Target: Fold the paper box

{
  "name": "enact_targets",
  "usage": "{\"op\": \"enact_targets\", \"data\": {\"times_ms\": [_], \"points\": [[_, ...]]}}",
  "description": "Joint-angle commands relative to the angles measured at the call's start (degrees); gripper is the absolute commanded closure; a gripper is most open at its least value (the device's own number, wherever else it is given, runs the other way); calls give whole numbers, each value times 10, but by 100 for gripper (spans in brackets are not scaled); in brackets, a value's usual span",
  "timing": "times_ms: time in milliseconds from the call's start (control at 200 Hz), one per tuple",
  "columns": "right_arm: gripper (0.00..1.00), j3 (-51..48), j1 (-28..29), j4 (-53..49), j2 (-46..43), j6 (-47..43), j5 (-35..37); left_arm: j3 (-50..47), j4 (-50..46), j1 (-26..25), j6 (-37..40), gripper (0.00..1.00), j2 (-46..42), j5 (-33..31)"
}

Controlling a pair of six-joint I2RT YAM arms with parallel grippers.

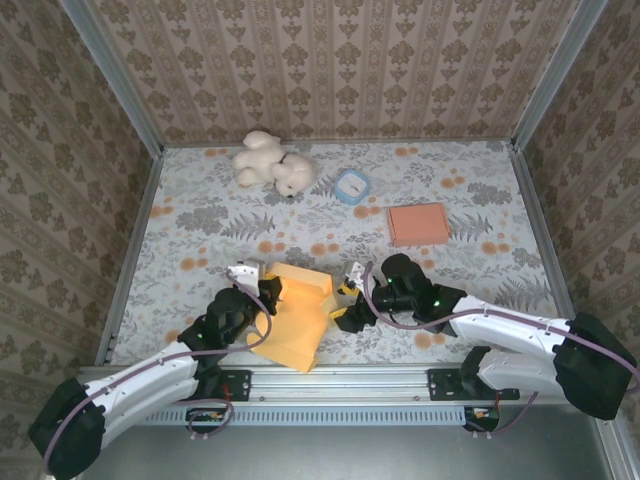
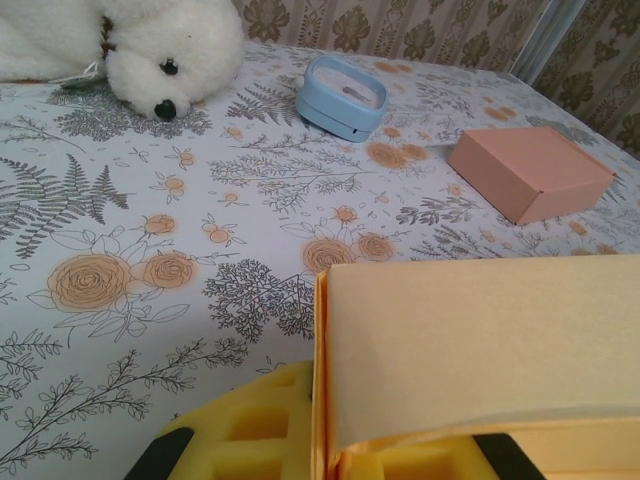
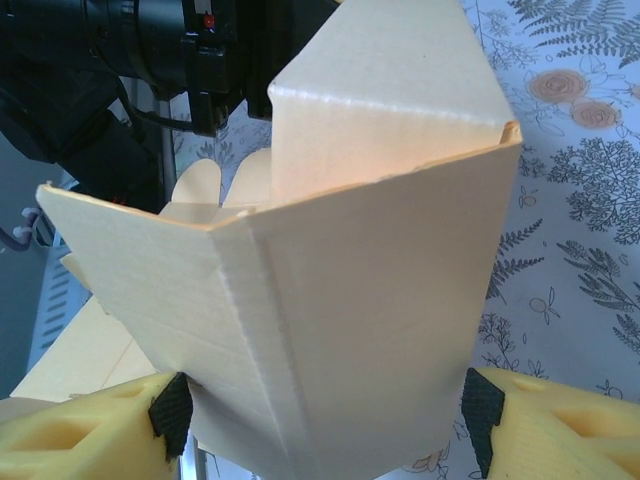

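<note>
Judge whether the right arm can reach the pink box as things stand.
Probably yes: the pink box lies just beyond the right pincer, bare table between, though that pincer straddles the yellow box.

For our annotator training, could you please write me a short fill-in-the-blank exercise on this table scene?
1. The white plush toy lies to the ___ of the small light-blue rounded container.
2. The table holds ___ boxes: a closed pink cardboard box and a half-folded yellow cardboard box.
3. The left gripper is shut on the ___ one.
Missing words: left; two; yellow.
</note>
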Motion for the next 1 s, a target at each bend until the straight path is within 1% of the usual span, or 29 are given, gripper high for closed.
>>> {"op": "enact_targets", "data": {"times_ms": [0,55,135,415,610,815,995], "points": [[25,22,7,19,7,10,-7,-5,25,3,-2,92,2,8],[22,22,10,21,8,9,-1,-5,26,2,-1,92,2,7],[21,21,12,24,9,9,8,-5,27,3,-2,92,4,6],[20,28,15,22,17,8,21,-4,32,3,-4,92,10,9],[20,40,26,26,45,9,36,-3,40,2,-5,92,23,10],[24,49,28,28,60,20,93,-3,44,0,-6,92,29,12],[28,40,29,26,50,18,138,-5,43,-1,-3,92,28,8]]}}
